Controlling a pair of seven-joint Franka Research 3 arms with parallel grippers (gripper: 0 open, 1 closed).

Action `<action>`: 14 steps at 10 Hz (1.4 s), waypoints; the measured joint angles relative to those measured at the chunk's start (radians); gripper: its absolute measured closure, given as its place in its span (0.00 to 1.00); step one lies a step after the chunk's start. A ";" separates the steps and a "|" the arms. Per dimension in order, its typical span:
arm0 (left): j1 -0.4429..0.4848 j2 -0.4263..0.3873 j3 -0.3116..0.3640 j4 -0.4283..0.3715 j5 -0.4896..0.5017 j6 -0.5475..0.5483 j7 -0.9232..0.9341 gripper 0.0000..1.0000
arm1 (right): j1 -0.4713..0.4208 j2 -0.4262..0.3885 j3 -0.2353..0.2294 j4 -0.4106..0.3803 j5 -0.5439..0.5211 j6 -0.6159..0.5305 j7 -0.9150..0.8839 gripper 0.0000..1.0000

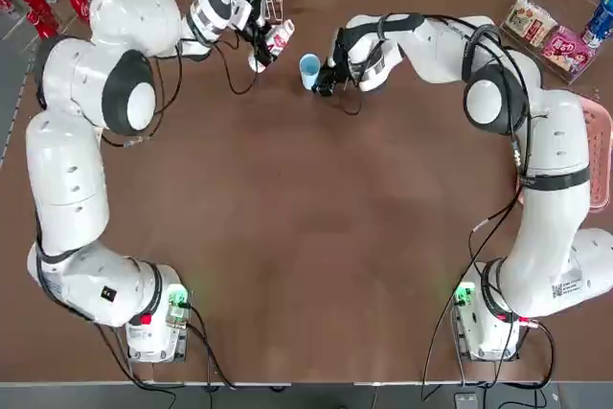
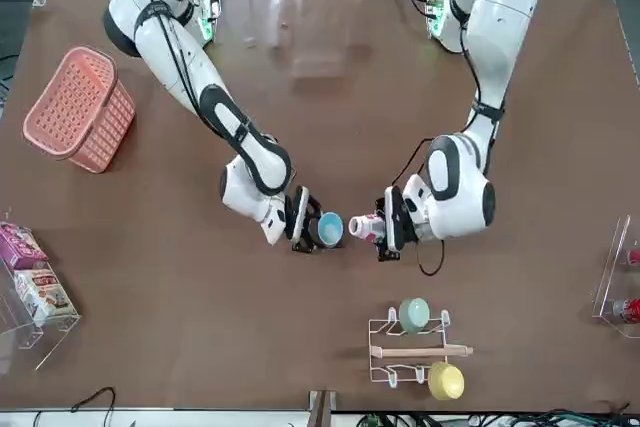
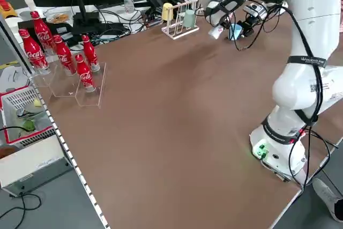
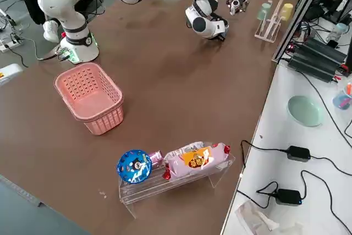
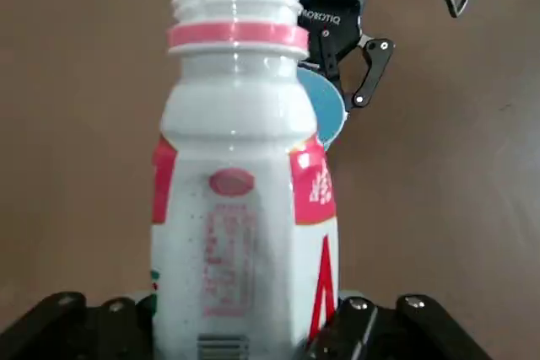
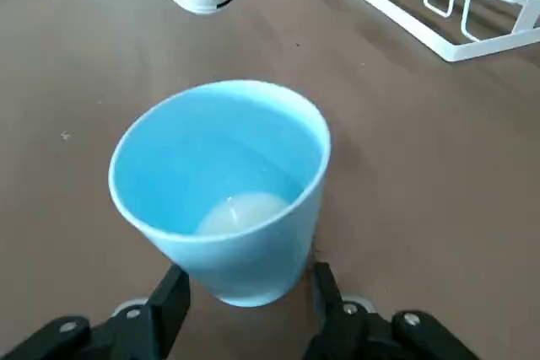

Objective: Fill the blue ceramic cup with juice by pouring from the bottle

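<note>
Left gripper [image 5: 232, 339]: clamped on the open bottle [image 5: 232, 166] | right gripper [image 6: 245, 309]: gripping the blue cup [image 6: 224, 183], near the bottle's mouth | your risk: tilt too fast or off-line and juice hits the desk [image 1: 287, 256]

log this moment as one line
left gripper: holds bottle | right gripper: holds blue cup | bottle: no cap on | cup: some white inside

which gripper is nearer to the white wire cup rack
Left. The left gripper, holding the white bottle, is just on the robot's side of the rack; the right gripper, holding the light-blue cup, is farther off, to the rack's right.
</note>
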 joint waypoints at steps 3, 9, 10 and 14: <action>-0.091 0.034 0.067 0.031 0.001 0.007 -0.061 0.59 | 0.000 0.000 0.000 0.000 0.000 0.001 0.000 0.33; -0.240 0.054 0.213 0.061 0.047 0.021 -0.116 0.59 | -0.003 0.000 0.000 0.000 0.001 0.002 0.000 0.33; -0.270 0.060 0.242 0.062 0.052 0.027 -0.119 0.59 | -0.003 0.000 0.000 0.000 0.001 0.002 0.000 0.33; -0.333 0.101 0.304 0.094 0.122 0.045 -0.164 0.59 | -0.003 0.000 0.000 0.000 0.002 0.002 0.000 0.33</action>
